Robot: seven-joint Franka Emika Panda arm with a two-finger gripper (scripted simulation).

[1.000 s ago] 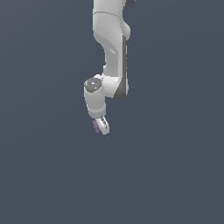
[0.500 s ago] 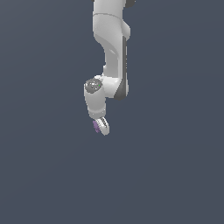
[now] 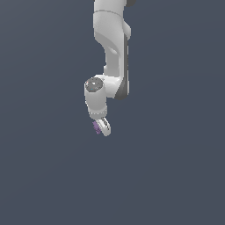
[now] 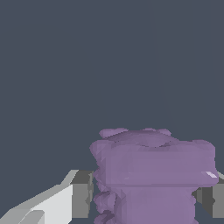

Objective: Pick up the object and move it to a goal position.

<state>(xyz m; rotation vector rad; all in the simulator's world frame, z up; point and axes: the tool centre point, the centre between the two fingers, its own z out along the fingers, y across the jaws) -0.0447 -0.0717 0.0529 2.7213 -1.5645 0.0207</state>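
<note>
Arm (image 3: 115,48): held upright, wrist bent down over a plain grey field.
Tool (image 3: 102,127): pinched on the purple object (image 4: 151,175), fingers (image 4: 81,194) pressed against both flanks.
Object: seated between the tool's fingertips.
Carry: pressure is best held steady, motion kept smooth, since the bumpy surface may slip.

A flat, uniform slate-blue backdrop (image 3: 48,167) fills the exterior view from edge to edge, from twelve o'clock round to six. It shows no seam and no horizon. The wrist view shows the same dull blue-grey field (image 4: 65,65). Light is even and soft, casting no visible shadows.
</note>
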